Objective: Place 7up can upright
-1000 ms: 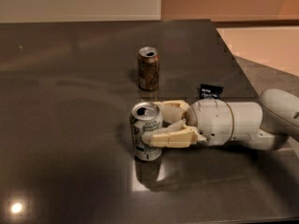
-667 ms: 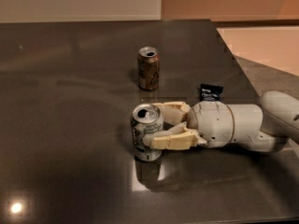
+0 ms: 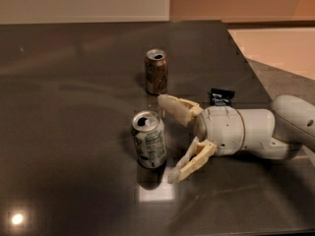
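The 7up can point(image 3: 148, 139), pale silver with green print and a silver top, stands upright on the dark table point(image 3: 69, 102) near the front middle. My gripper point(image 3: 170, 136) is just right of the can, low over the table, with its two cream fingers point(image 3: 178, 108) spread wide open. The fingers do not touch the can. The white arm reaches in from the right.
A brown-orange can point(image 3: 156, 72) stands upright behind the 7up can. A small dark packet point(image 3: 222, 96) lies behind the gripper's wrist. The table's right edge runs diagonally past the arm, with a pale floor beyond.
The gripper was shut on the 7up can; now its fingers have opened wide and let it go. The can stands on its own, and the gripper has barely moved.
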Robot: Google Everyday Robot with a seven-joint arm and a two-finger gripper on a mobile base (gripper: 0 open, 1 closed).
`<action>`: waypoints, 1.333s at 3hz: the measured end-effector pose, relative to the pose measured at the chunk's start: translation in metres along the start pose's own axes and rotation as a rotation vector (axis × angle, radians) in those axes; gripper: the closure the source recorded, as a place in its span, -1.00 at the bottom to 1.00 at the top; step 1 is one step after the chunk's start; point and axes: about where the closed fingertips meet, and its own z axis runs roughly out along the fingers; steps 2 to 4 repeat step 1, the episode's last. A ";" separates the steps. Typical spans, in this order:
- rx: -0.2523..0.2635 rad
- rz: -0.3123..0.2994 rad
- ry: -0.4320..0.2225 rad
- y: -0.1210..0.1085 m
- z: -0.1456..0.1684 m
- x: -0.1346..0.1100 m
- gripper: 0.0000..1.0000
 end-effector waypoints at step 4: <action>0.000 0.000 0.000 0.000 0.000 0.000 -1.00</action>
